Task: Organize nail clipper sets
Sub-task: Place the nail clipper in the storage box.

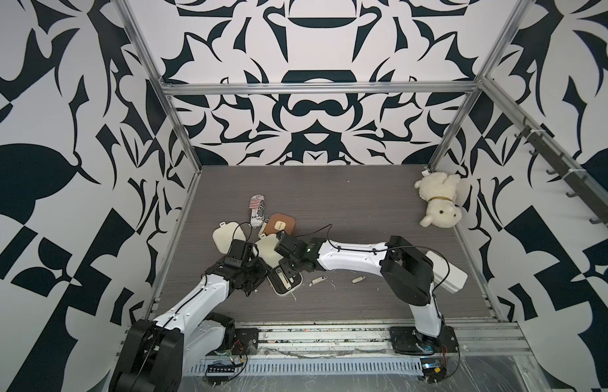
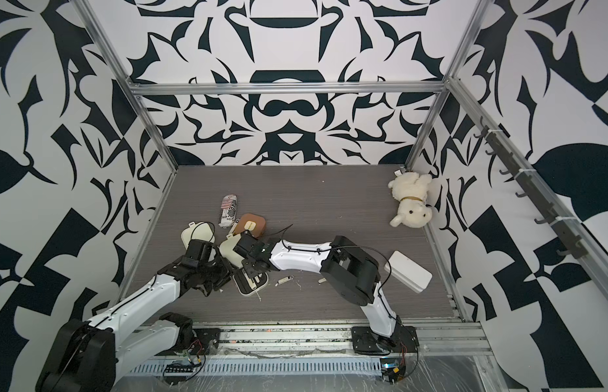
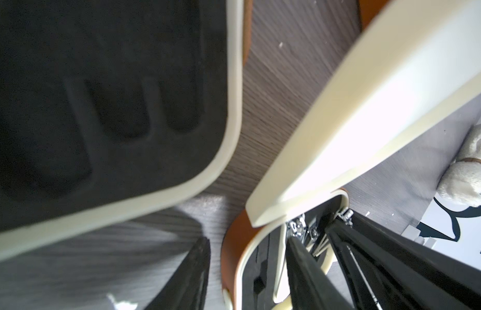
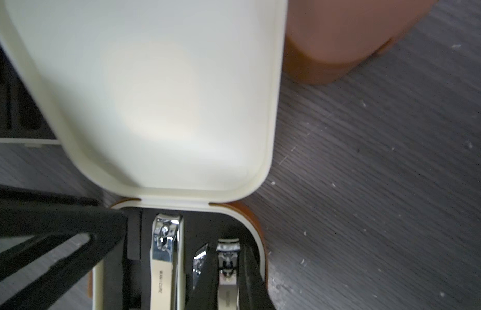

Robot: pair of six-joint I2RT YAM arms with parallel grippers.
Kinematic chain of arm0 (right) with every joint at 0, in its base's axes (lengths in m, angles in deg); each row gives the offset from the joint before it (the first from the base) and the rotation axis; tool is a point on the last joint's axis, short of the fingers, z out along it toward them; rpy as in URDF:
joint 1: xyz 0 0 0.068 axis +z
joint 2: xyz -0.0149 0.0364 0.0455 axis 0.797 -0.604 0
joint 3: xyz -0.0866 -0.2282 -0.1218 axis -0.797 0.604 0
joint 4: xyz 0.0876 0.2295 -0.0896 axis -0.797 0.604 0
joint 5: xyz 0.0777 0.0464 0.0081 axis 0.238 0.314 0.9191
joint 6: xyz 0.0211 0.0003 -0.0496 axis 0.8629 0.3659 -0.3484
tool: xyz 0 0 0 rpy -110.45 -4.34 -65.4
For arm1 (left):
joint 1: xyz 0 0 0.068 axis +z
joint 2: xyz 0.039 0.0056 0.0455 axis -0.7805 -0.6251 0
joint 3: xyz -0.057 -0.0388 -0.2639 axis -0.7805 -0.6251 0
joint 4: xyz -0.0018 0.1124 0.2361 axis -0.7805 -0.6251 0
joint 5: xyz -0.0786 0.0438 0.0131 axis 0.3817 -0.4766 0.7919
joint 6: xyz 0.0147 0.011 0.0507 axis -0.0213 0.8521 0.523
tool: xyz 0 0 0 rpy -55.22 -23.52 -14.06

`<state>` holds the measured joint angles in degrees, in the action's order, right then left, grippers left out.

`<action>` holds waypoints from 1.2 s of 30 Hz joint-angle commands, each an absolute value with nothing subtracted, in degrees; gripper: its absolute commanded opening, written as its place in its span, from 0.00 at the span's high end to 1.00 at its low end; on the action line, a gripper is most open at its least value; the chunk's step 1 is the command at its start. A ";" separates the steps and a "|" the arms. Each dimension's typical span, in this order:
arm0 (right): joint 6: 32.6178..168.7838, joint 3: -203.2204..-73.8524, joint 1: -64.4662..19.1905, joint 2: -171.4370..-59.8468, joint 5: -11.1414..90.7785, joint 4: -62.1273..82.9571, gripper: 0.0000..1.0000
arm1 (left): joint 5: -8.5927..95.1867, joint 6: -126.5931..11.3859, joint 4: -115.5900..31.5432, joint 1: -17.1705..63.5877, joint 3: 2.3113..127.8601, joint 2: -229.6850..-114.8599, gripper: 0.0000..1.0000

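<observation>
Item: open case [image 4: 167, 107], table [image 1: 363, 210] front-centre, lid up; step, prob. seating sm. clipper [image 4: 228, 271] in end slot, R gripper [image 4: 228, 249] pinched on it, L gripper [image 3: 246, 239] astride case's brown wall, jaws not closed; next needs clean release, straight lift, then loose clippers [image 1: 319, 280] alongside.

The middle and right of the table [image 1: 363, 210] are open to me, with only a loose clipper [image 1: 319, 280] and a second clipper [image 1: 358, 279] near the front, the dog [image 1: 438, 200] in the far right corner and a white box [image 2: 409, 271] beside my right arm. The left is crowded: can [image 1: 257, 210], brown case [image 1: 279, 224] and cream case [image 1: 228, 237] sit close around the open case [image 1: 285, 280], whose raised lid [image 1: 267, 253] walls off its far side. Inside it my left gripper [image 3: 247, 237], fingers apart astride a wall, and my right gripper [image 4: 226, 249], pinching a small clipper [image 4: 226, 271], leave almost no gap.
</observation>
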<state>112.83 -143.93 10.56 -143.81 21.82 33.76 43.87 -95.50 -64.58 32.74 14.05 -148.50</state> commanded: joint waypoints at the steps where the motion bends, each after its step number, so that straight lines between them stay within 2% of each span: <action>1: 112.14 -143.81 11.20 -141.56 20.44 33.77 0.91 | 43.06 -95.40 -65.40 32.59 13.34 -148.55 0.50; 31: 113.01 -143.90 13.77 -139.97 18.06 37.23 0.91 | 42.71 -95.23 -65.71 32.59 13.90 -149.08 0.52; 36: 113.02 -143.54 13.70 -140.07 18.06 37.32 0.91 | 41.38 -92.96 -70.29 32.59 17.72 -148.15 0.45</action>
<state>112.75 -143.08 13.42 -143.77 19.00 35.33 42.58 -94.93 -66.24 32.74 14.81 -148.94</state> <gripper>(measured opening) 0.151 0.543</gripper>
